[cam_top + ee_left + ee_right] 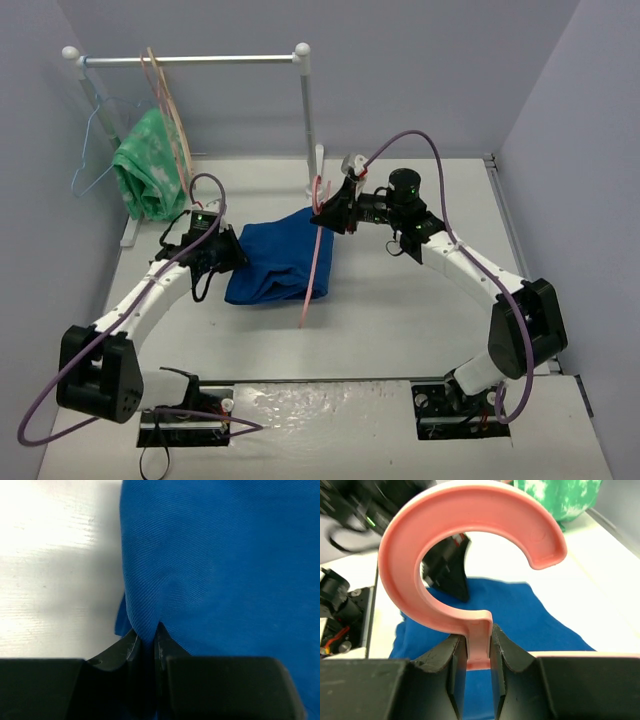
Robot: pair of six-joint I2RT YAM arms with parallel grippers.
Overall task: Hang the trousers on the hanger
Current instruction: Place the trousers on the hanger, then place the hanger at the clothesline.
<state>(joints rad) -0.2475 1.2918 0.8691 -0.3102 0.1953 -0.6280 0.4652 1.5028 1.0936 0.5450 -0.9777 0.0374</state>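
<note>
Mid-frame in the top view, your left gripper (pixel 147 636) pinches the trousers (pixel 225 580) and your right gripper (pixel 479 641) clamps the hanger (pixel 480 502) by its neck. Draping looks underway, so next probably feed 1 leg through.

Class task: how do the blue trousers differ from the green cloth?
The trousers are plain blue; the green cloth is mottled green and white. The trousers are lifted at one edge, pinched by the left tool; the green cloth hangs below the rail. Both are soft fabric.
</note>
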